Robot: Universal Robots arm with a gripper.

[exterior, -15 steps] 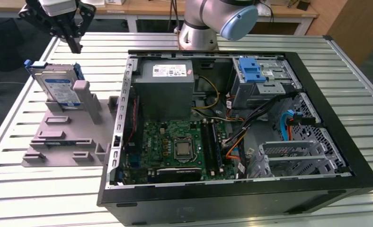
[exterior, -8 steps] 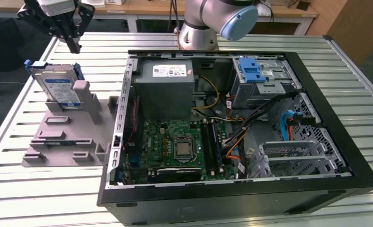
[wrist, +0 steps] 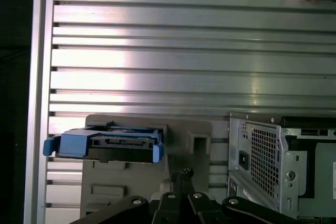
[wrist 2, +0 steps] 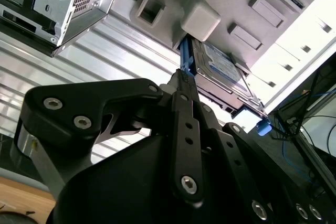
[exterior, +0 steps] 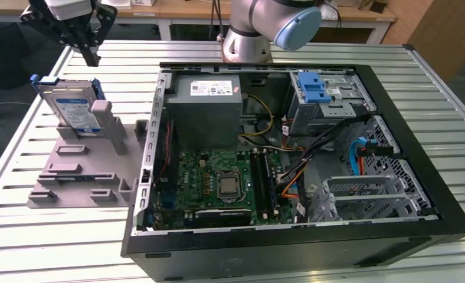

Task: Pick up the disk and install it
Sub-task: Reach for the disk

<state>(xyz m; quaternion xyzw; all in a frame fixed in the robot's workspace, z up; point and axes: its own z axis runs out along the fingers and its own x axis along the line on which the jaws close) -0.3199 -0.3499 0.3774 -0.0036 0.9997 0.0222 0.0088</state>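
The disk [exterior: 71, 107] stands on edge in a grey plastic holder [exterior: 83, 171] on the slatted table, at the exterior view's left of the open computer case. It is grey metal with a blue-and-white label and blue rails. My gripper [exterior: 91, 59] hangs above and a little behind the disk, apart from it, shut and holding nothing. In the second wrist view the gripper [wrist 2: 181, 77] points toward the disk [wrist 2: 220, 66]. In the first wrist view the gripper [wrist: 184, 174] shows over the holder [wrist: 191, 140], with the disk [wrist: 110, 145] seen edge-on.
The black computer case [exterior: 295, 253] lies open, with a grey power supply box [exterior: 209, 112], a motherboard [exterior: 225, 183] and a silver drive cage with a blue latch [exterior: 315, 88]. The arm's base [exterior: 248, 35] stands behind the case. Bare slatted table [exterior: 20, 236] surrounds the holder.
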